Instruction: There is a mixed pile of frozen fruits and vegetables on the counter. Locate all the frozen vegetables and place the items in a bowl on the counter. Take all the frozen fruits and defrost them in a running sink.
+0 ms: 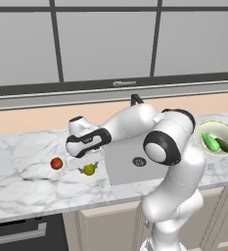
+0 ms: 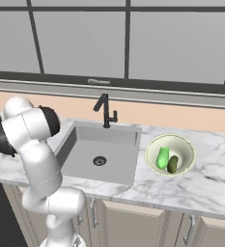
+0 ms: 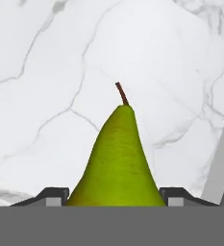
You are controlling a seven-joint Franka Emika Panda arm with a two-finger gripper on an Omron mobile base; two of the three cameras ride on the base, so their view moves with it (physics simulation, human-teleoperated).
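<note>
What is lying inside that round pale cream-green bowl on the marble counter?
The round pale cream-green bowl holds a light-green vegetable and a dark-green cucumber, side by side. The bowl floor around them is visible.

Pear's [image 3: 117, 158] base — hidden between gripper [image 3: 116, 194] tips.

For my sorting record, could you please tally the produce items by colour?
Red: 1, the red fruit on the counter.
Yellow-green: 1, the pear.
Light green: 1, in the bowl.
Dark green: 1, in the bowl.
Total: 4
</note>
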